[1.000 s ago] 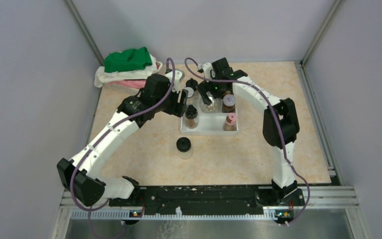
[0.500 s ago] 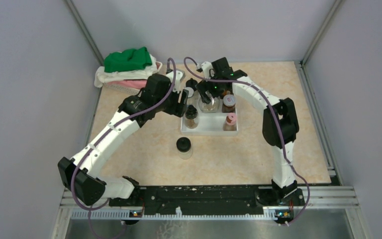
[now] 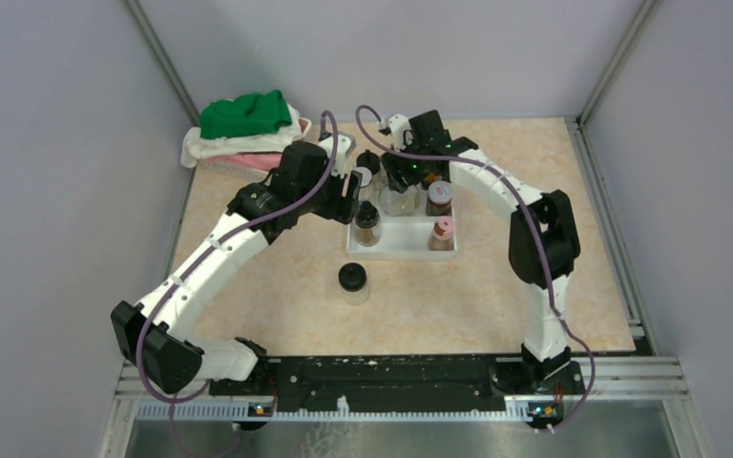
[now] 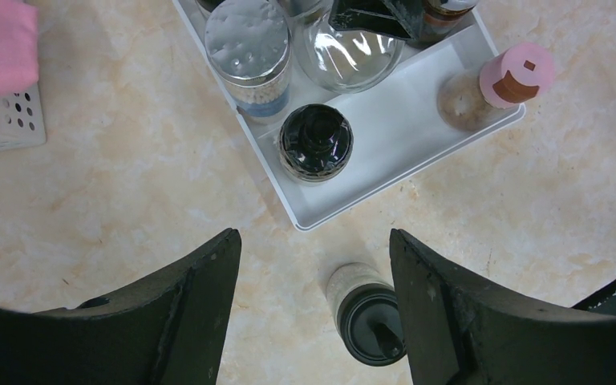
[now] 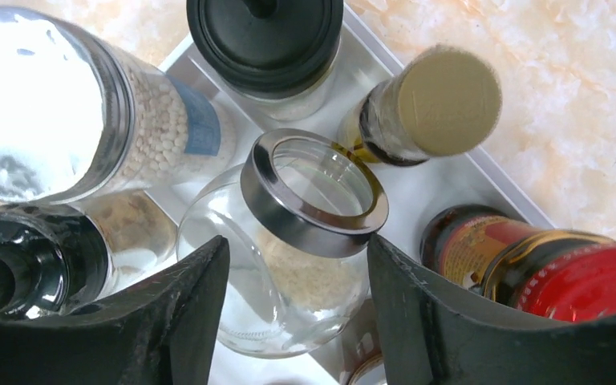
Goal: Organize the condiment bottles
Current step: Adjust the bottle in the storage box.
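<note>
- One worktop (image 3: 458, 296) carries a white tray (image 3: 403, 239).
- Left hand (image 4: 313, 234) hangs open beside the tray, gripping nothing; a black-capped jar (image 4: 373, 321) stands on the worktop below it, nearer one finger.
- Right hand (image 5: 297, 239), over the tray, is closed on the round jar (image 5: 297, 277); silver-capped jar (image 5: 40, 104) stands to its left, red-capped bottle (image 5: 577, 281) to its right, both in the tray.

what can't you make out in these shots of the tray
- Right wrist view: whether the right gripper grips the silver-rimmed jar; its fingers cover the jar's sides.
- Top view: the tray's back row, under the right arm.
- Left wrist view: the black-capped jar on the table, partly behind a finger of the left gripper.
- Right wrist view: the red-capped jar, cut by the edge.
</note>
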You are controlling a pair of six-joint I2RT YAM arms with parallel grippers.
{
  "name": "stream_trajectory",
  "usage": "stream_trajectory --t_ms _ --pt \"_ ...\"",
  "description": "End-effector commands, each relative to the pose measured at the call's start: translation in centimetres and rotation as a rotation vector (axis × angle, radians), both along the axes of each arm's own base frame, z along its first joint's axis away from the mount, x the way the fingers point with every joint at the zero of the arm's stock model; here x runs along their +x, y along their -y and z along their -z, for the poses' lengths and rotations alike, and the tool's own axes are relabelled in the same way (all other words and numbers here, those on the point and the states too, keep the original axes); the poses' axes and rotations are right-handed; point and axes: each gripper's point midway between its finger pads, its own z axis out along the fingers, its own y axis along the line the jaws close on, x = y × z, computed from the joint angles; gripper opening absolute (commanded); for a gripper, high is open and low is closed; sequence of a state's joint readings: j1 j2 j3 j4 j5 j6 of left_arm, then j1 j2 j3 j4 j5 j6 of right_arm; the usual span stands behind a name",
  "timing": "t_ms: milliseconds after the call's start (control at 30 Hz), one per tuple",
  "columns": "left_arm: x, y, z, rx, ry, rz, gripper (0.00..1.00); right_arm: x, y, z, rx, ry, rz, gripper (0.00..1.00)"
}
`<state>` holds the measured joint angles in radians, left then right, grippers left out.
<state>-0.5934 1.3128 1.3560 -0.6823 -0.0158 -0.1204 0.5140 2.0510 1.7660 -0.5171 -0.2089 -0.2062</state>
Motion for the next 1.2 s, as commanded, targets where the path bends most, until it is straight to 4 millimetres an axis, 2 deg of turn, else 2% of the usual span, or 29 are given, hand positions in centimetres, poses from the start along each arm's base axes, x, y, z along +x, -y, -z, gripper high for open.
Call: stream_trajectory --t_ms 0,67,100,167,200,233,267,400,600,767,867,967,1033,1167 --pt "0.3 0.4 -1.9 -0.038 0.062 0.01 0.75 -1.7 1.3 1.7 -0.041 -0.042 0.008 0.59" --pt "0.2 0.4 -2.1 -0.043 0.064 0.009 0.75 -2.3 1.5 1.9 -0.044 -0.056 0.01 0.52" --pt "0.2 0.3 -2.2 -0.044 0.064 0.009 0.75 -2.5 1.7 1.9 -0.045 -0.06 0.017 0.55" --pt "0.1 0.3 -2.3 -0.048 0.066 0.009 0.75 -2.7 2.0 1.8 -0.047 -0.058 0.036 0.73" --pt "0.1 0.3 -2.3 -0.048 0.065 0.009 0.75 -2.6 2.1 1.7 -0.044 -0.05 0.045 0.87" --pt "0.1 0.3 -2.4 -0.05 0.065 0.008 0.75 -2.5 2.2 1.5 -0.041 -0.043 0.049 0.96" --pt "0.0 0.3 -2.4 -0.05 0.065 0.008 0.75 -2.4 2.0 1.2 -0.036 -0.039 0.049 0.98" --pt "-0.1 0.3 -2.5 -0.055 0.065 0.007 0.75 -1.0 1.7 -0.3 -0.037 -0.021 0.066 0.99" --pt "-0.4 0.0 -3.0 -0.061 0.078 0.004 0.75 0.7 0.5 -4.0 0.012 0.02 0.106 0.99" --pt "-0.7 -0.3 -3.4 -0.064 0.087 0.003 0.75 1.0 -0.1 -7.2 0.127 0.06 0.178 0.99" --pt "-0.9 -0.5 -3.7 -0.065 0.092 0.003 0.75 1.2 0.7 -9.6 0.183 0.122 0.302 0.99" --pt "-1.2 -0.6 -4.1 -0.072 0.099 0.006 0.75 0.3 1.5 -13.0 0.303 0.157 0.376 0.99" --pt "-1.5 -0.7 -4.4 -0.08 0.102 0.009 0.75 0.0 2.3 -15.4 0.444 0.118 0.419 0.99" --pt "-2.1 -1.0 -5.1 -0.099 0.113 0.001 0.75 -0.7 3.6 -17.6 0.739 -0.072 0.259 0.98"
